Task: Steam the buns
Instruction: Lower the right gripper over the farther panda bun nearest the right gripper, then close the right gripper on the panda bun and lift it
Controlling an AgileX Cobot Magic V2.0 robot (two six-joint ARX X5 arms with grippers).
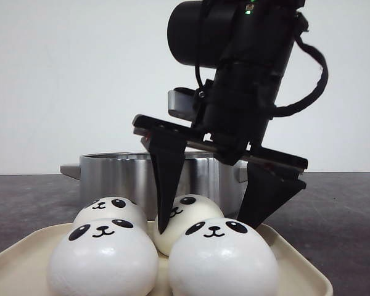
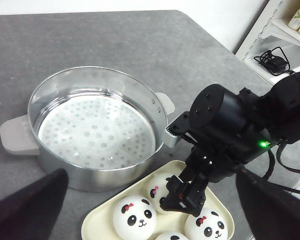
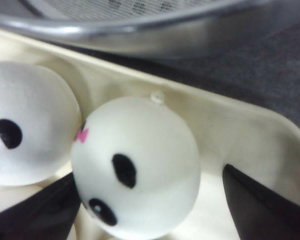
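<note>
Four white panda buns sit on a cream tray: front left, front right, back left, back right. My right gripper is open and reaches down around the back right bun, one finger on each side. In the right wrist view that bun lies between the open fingers, and the left finger is close against it. My left gripper is open and empty, high above the tray and the steel steamer pot. It does not show in the front view.
The steamer pot stands just behind the tray, empty, with a perforated plate inside and grey side handles. The table is dark grey. A white shelf with a black cable stands beyond the table's far right corner.
</note>
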